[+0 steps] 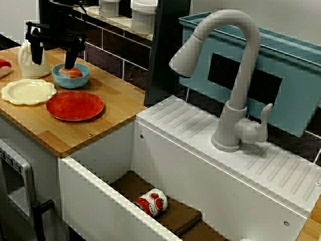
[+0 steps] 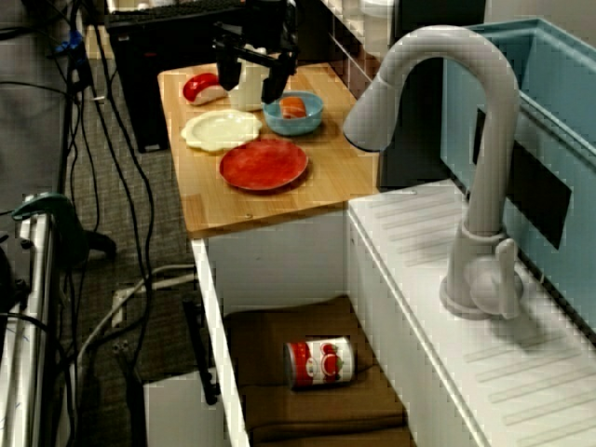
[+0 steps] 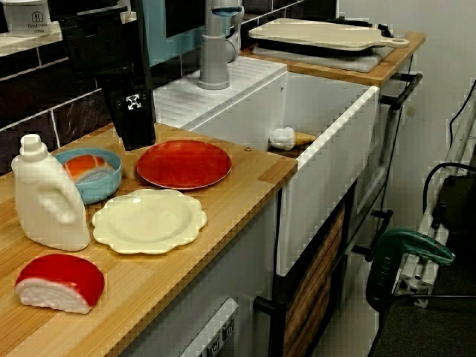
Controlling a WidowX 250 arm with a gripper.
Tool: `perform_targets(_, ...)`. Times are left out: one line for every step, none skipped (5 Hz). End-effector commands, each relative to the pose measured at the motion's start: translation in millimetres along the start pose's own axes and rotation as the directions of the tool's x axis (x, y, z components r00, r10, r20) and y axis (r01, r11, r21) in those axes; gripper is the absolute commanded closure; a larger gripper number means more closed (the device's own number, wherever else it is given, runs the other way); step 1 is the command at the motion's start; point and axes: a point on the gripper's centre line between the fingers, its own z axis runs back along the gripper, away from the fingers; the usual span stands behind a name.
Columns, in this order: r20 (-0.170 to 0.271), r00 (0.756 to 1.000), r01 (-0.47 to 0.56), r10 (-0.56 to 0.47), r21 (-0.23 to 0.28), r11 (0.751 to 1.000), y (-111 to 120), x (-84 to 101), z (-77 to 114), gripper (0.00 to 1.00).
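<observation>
White sink [image 1: 165, 165], brown mat [image 1: 175, 216] on its floor. A can [image 1: 152, 202] lies on its side there: red tomato label, text unreadable. Grey curved faucet [image 1: 235, 75] stands on the ribbed deck. Wooden counter [image 1: 115, 108] sits at 10 o'clock of the sink. Black gripper [image 1: 52, 64]: jaws spread wide, holding nothing. Both fingers hover above the counter, outside the blue bowl [image 1: 80, 81] with the orange-and-white piece [image 1: 74, 73] inside. From the bowl: round red plate [image 1: 75, 105] at 6, cream scalloped plate [image 1: 28, 91] at 8, white plastic bottle [image 1: 27, 65] at 9.
</observation>
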Motion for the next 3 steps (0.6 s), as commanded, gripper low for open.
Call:
perform_targets(0.086,0.993,-0.078,0.085,-0.083,0.994,18.8,-9.7,13.6,0.0)
perform_targets(0.12,0.988,-0.081,0.092,-0.094,0.992,17.5,-11.5,6.3,0.0)
perform_targets(0.109,0.99,-0.078,0.087,-0.088,0.993,16.3,-8.2,3.8,0.0)
